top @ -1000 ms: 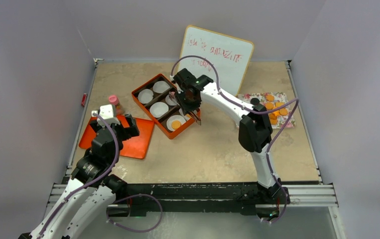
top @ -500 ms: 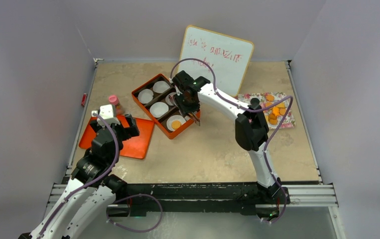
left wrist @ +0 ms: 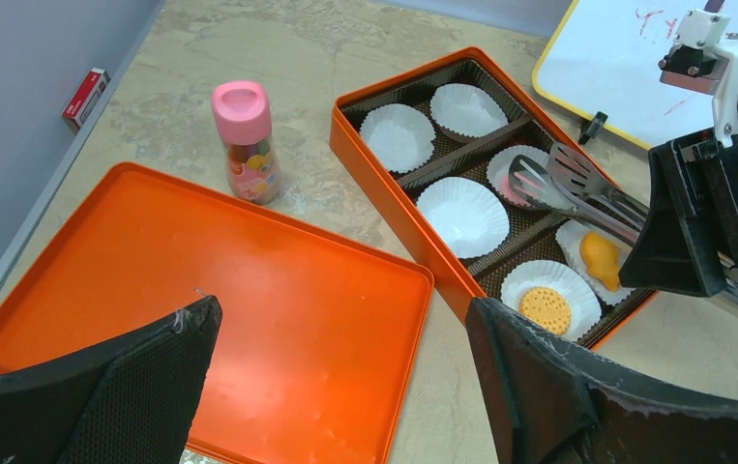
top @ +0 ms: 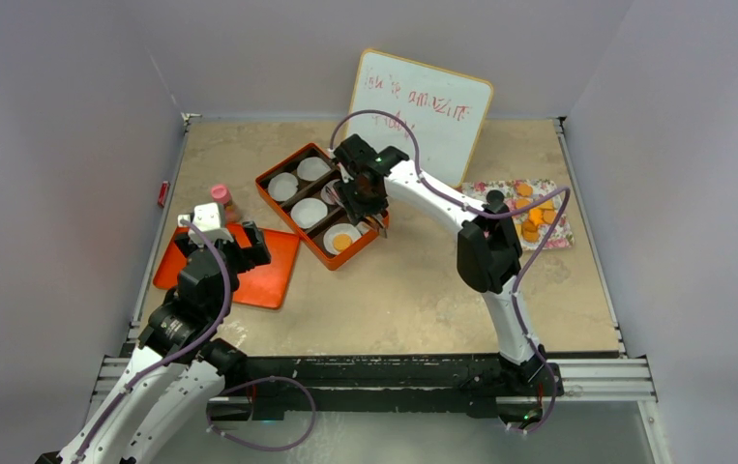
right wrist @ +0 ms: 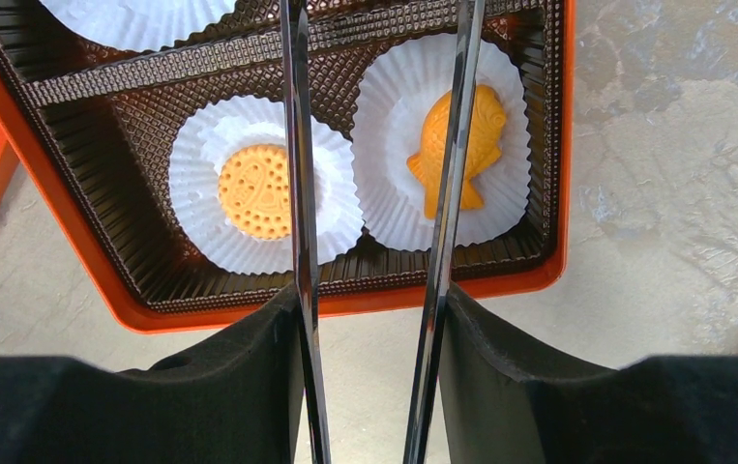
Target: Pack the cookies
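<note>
An orange box (top: pixel 292 158) with white paper cups stands mid-table. In its near row, one cup holds a round orange cookie (right wrist: pixel 258 191) and the neighbouring cup holds a fish-shaped orange cookie (right wrist: pixel 452 145). More cookies (top: pixel 536 217) lie on a floral napkin at the right. My right gripper (right wrist: pixel 369 309) is shut on metal tongs (left wrist: pixel 577 188). The tongs' two tips stand apart over the cup beyond the fish-shaped cookie, with nothing between them. My left gripper (left wrist: pixel 340 329) hangs open over an orange lid (left wrist: pixel 200 290), left of the box.
A pink-capped bottle (left wrist: pixel 246 140) stands behind the lid, left of the box. A whiteboard (top: pixel 421 106) leans on the back wall. A small red item (left wrist: pixel 85 95) lies by the left wall. The floral napkin (top: pixel 500 188) lies near the right wall.
My right arm has shifted slightly left over the box with the tongs. The left arm has not moved.
</note>
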